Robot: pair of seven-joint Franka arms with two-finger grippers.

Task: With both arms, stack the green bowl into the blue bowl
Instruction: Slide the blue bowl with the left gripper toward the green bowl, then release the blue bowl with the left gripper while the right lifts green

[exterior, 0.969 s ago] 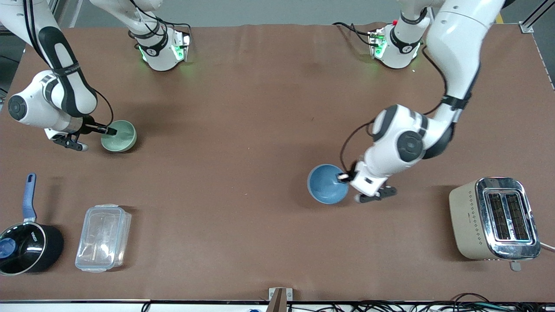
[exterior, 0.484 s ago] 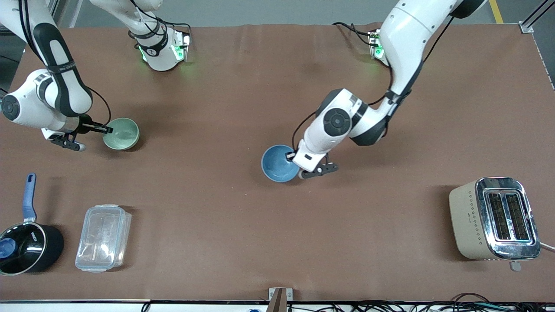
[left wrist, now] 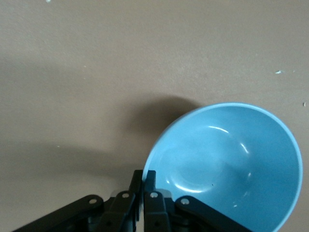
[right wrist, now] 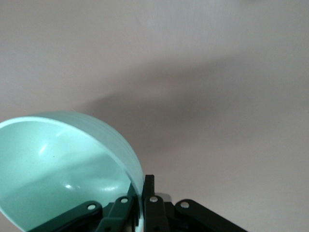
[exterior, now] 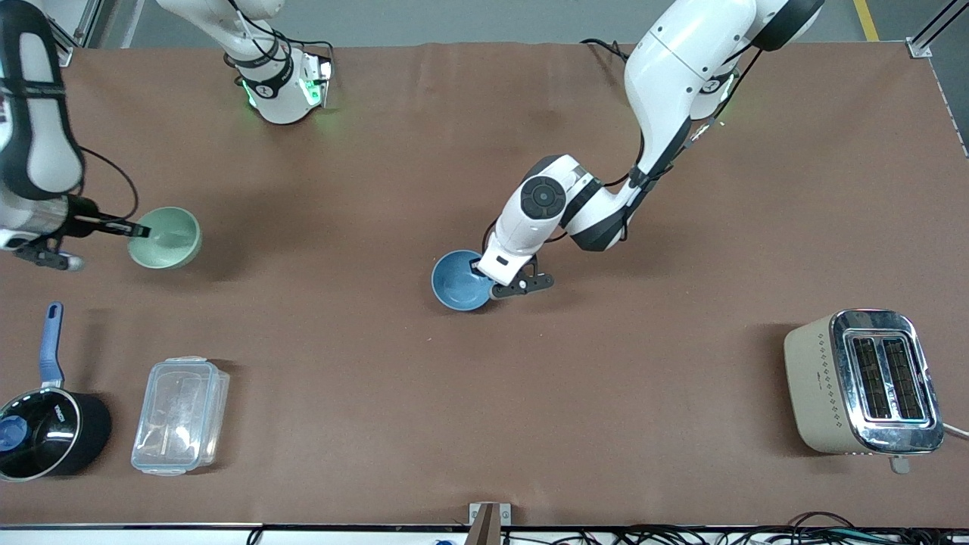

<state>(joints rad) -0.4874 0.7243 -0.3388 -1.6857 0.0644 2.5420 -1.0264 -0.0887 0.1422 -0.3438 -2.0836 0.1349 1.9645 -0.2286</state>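
Two bowls are each pinched at the rim. The left gripper (exterior: 484, 274) clamps the blue bowl (exterior: 459, 281) over the middle of the table (exterior: 378, 363). The right gripper (exterior: 136, 229) clamps the green bowl (exterior: 166, 238), tilted in the air, over the table at the right arm's end.

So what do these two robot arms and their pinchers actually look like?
Both arms are glossy white, built from rounded tube sections, with black bands and round dark-grey joint caps. Thin black cables loop along them. Their bases glow green. The left gripper and right gripper are small and black: two thin flat fingers on hinged links with silver rivets, as both wrist views show.
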